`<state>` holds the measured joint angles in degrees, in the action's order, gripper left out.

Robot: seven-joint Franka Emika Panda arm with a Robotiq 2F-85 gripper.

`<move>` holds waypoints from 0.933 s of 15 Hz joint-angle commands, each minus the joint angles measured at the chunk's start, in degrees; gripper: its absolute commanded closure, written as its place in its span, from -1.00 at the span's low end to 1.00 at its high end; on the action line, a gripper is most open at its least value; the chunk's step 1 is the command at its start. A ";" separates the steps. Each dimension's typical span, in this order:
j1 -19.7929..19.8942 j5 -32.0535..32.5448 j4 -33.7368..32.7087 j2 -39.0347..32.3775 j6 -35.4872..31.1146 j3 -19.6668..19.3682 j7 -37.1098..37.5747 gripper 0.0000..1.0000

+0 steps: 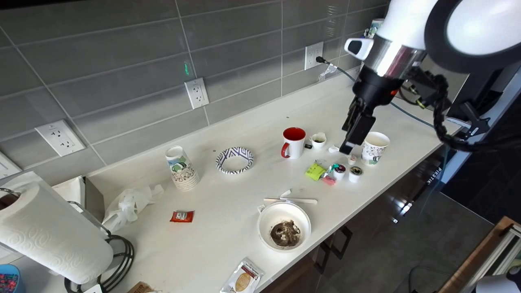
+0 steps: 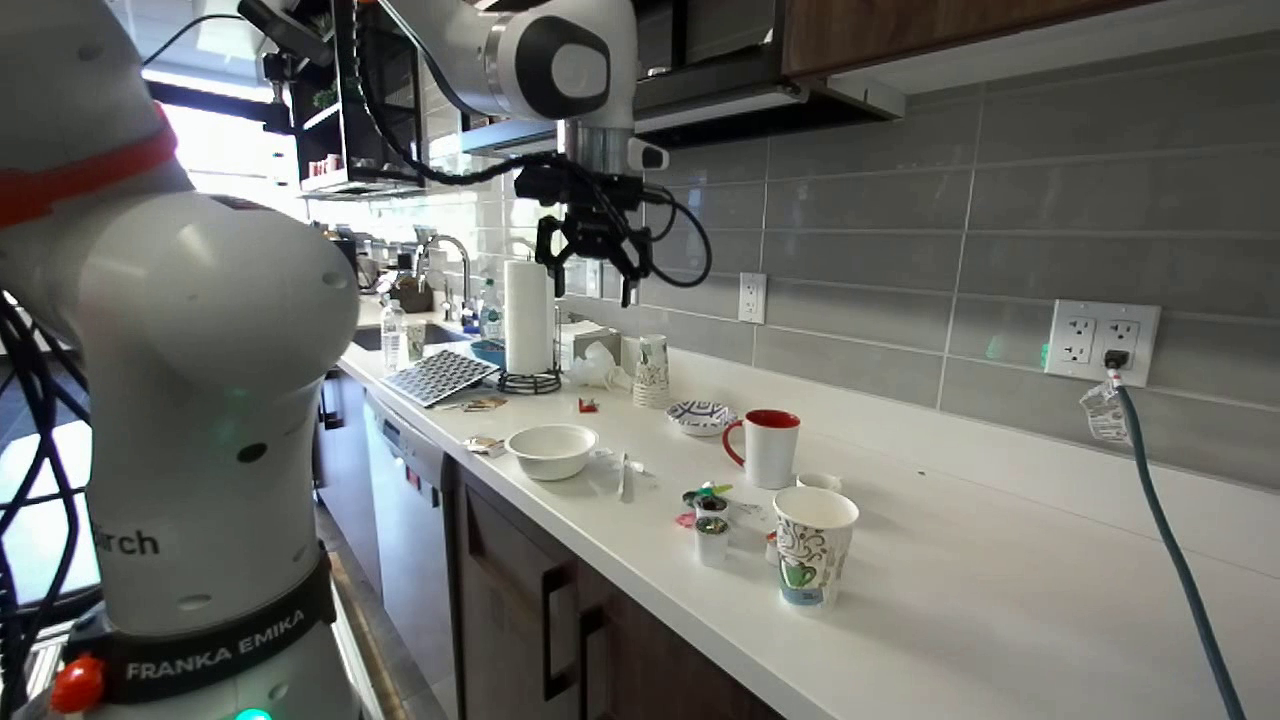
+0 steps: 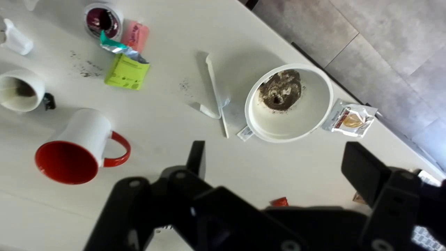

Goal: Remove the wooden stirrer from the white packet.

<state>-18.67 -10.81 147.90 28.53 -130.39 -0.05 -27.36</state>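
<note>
The wooden stirrer (image 3: 224, 124) lies on the counter, its bare tan end sticking out of the white packet (image 3: 213, 78). The packet still covers the rest of the stick, and a torn flap (image 3: 209, 111) curls off beside it. In an exterior view the bare stirrer (image 1: 270, 200) and the packet (image 1: 303, 200) lie just behind the white bowl. The packet (image 2: 625, 484) also shows small in an exterior view. My gripper (image 3: 275, 148) is open and empty, high above the counter. It also shows in both exterior views (image 1: 346, 139) (image 2: 593, 292).
The white bowl (image 3: 291, 129) with coffee grounds stands beside the stirrer. A red and white mug (image 3: 89, 130), a green packet (image 3: 127, 72), pods (image 1: 355, 174) and a paper cup (image 1: 373, 152) stand nearby. A patterned bowl (image 1: 235, 160) and stacked cups (image 1: 184, 173) are by the wall.
</note>
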 commanded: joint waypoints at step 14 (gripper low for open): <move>-0.54 -6.35 3.28 -14.23 -11.91 -0.92 -12.58 -1.00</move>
<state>-19.79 -17.04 151.01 18.46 -137.01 -1.11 -33.79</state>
